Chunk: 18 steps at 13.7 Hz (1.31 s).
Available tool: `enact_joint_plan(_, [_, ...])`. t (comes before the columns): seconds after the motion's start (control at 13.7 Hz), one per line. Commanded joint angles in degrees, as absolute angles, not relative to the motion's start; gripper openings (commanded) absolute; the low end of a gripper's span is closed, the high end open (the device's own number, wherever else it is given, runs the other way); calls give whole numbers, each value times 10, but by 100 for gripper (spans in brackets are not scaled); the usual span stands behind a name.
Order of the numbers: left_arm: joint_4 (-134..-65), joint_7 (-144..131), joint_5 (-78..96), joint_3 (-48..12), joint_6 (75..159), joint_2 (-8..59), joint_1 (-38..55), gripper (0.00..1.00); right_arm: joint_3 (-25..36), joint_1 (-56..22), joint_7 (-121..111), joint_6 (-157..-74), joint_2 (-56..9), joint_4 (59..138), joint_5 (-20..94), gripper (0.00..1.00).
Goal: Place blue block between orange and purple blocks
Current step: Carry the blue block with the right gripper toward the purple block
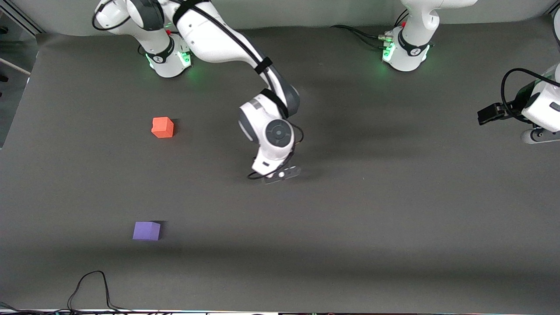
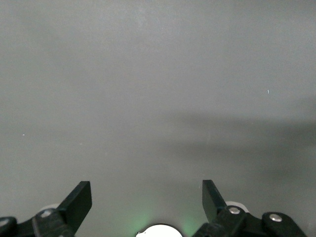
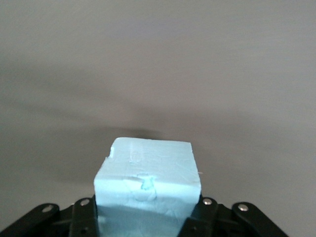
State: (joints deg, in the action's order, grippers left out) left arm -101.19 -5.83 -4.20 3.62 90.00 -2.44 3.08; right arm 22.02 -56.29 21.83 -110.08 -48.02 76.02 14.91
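Observation:
The light blue block (image 3: 148, 182) sits between the jaws of my right gripper (image 3: 146, 217), which is shut on its two sides. In the front view the right gripper (image 1: 280, 174) is up above the grey mat near the table's middle, and its hand hides the blue block. The orange block (image 1: 162, 127) lies toward the right arm's end of the table. The purple block (image 1: 146, 231) lies nearer the front camera than the orange one. Bare mat separates them. My left gripper (image 2: 146, 197) is open and empty, and the left arm waits at its own end of the table.
A black cable (image 1: 92, 284) loops on the mat at the table's front edge, near the purple block. The right arm's base (image 1: 168, 57) and the left arm's base (image 1: 407, 52) stand along the back edge.

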Motion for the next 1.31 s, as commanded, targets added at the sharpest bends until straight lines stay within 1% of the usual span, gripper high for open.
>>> enact_joint_plan(0.0, [-991,-51,-35,42,882,-16,38,100,291,-558,230,-1065,-441,781,149,27])
enact_joint_plan(0.15, [-991,-50,-35,42,882,-15,36,100,326,-536,175,-1023,-414,786,149,28])
enact_joint_plan(0.22, [-991,-50,-35,42,882,-15,35,100,339,-526,164,-1019,-398,795,149,28])
enact_joint_plan(0.36, [-991,-48,-35,42,882,-15,35,100,365,-503,100,-1035,-360,842,149,28])
enact_joint_plan(0.51, [-991,-48,-35,42,882,-15,35,100,367,-471,31,-1090,-315,925,152,28])
enact_joint_plan(0.66, [-991,-48,-35,42,882,-15,35,100,371,-455,-36,-1202,-279,1036,161,28])
enact_joint_plan(0.73, [-991,-48,-35,42,882,-15,35,100,371,-440,-47,-1243,-272,1071,177,28])
enact_joint_plan(0.88, [-991,-48,-35,42,881,-15,35,100,371,-421,-91,-1294,-280,1104,191,28])
enact_joint_plan(0.95, [-991,-48,-35,42,881,-15,36,100,368,-396,-135,-1303,-283,1118,219,28])
enact_joint_plan(1.02, [-991,-47,-35,42,881,-15,36,100,368,-383,-193,-1304,-288,1133,268,30])
enact_joint_plan(1.17, [-992,-48,-35,42,880,-15,36,100,369,-387,-247,-1330,-300,1164,351,31])
enact_joint_plan(1.24, [-991,-47,-35,42,880,-15,35,100,366,-389,-247,-1353,-311,1172,357,31])
